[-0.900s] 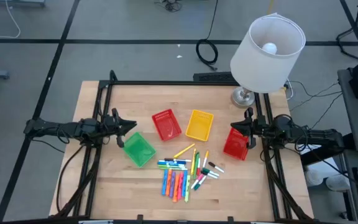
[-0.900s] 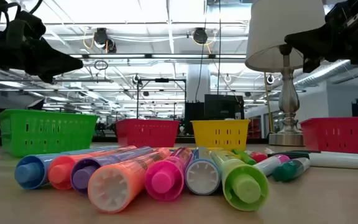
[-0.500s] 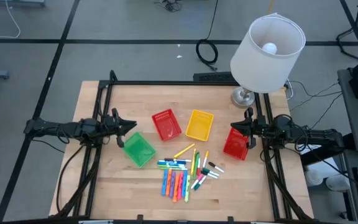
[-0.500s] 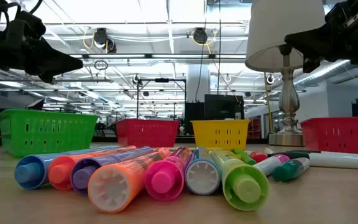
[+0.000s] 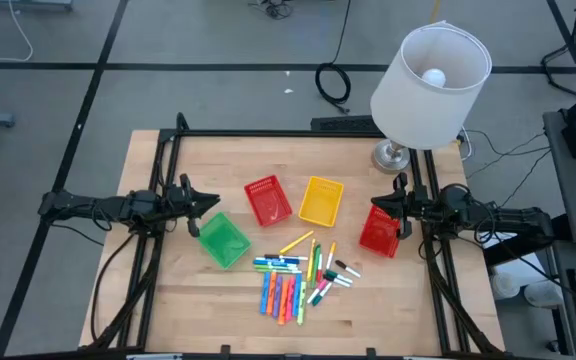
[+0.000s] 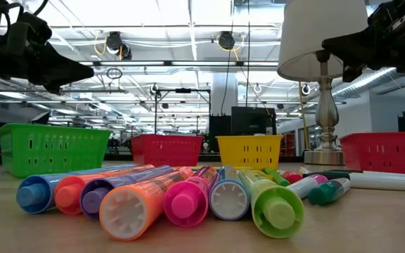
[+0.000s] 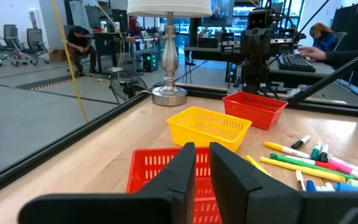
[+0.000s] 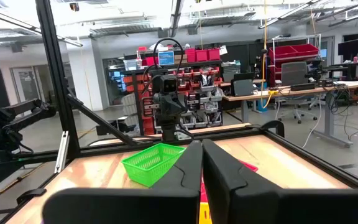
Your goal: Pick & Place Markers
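Markers (image 5: 296, 279): loose cluster lying flat on the table (image 5: 178, 300), toward 6 o'clock of the top-down view; none in any basket

Baskets: green basket (image 5: 223, 240) at 9 o'clock of the cluster; red basket (image 5: 267, 200) and yellow basket (image 5: 320, 200) at 12 o'clock; second red basket (image 5: 379, 230) at 3 o'clock

Left gripper (image 5: 214, 203): at the table's 9 o'clock edge, just beside the green basket; fingers (image 7: 179, 171) a narrow slit apart, grasping nothing

Right gripper (image 5: 389, 206): at the 3 o'clock edge, above the second red basket; clenched, empty

Lamp (image 5: 428, 80): far corner, 1 o'clock
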